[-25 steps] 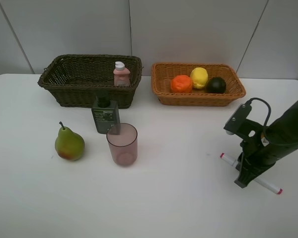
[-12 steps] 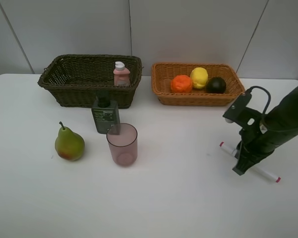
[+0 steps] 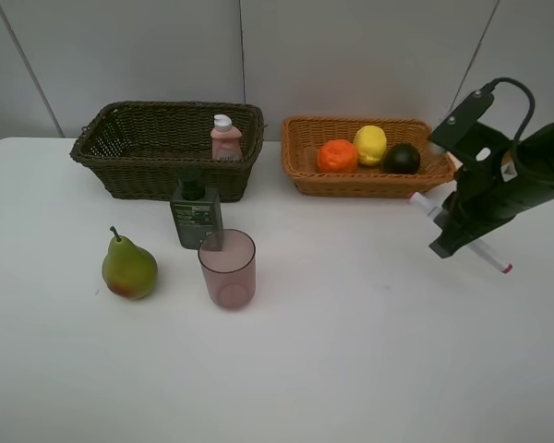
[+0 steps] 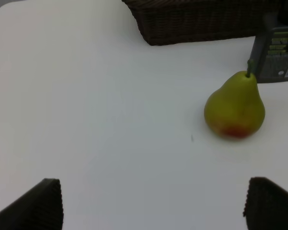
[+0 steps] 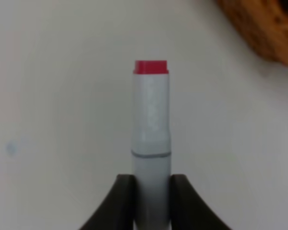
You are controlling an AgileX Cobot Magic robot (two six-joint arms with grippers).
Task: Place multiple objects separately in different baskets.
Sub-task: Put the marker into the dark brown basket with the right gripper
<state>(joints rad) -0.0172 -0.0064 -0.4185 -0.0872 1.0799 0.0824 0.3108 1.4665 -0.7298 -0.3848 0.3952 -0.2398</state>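
The long white marker with red ends [image 3: 492, 260] is no longer lying on the white worktop [image 3: 351, 360]. A second ago it was resting there, well in front of the shallow light orange-tan wicker basket [image 3: 369, 186]; now the right jaws are carrying it in the air, tilted, just beside that basket's right front corner. The right wrist view is showing the jaws pinching the marker's [image 5: 151, 120] barrel between them, with one red end sticking out ahead.

The left jaws are hanging spread wide and empty above the worktop [image 4: 110, 120], well away from the tan basket, near the green-yellow pear [image 4: 235, 108].

Nothing else is moving. The orange [image 3: 337, 156], the yellow lemon [image 3: 370, 144] and the dark green round fruit [image 3: 403, 158] are sitting together inside the tan basket. The small pink white-capped bottle [image 3: 226, 138] is standing in the deeper dark brown-green wicker basket [image 3: 166, 177], which is just to the left of the tan basket. The pear [image 3: 128, 268], the dark green pump bottle [image 3: 196, 218] and the translucent pink cup [image 3: 227, 269] are waiting on the worktop, well apart from the tan basket.

The lift is still under way, and the marker is probably heading across to the dark basket with the bottle, since the tan basket is holding only fruit.
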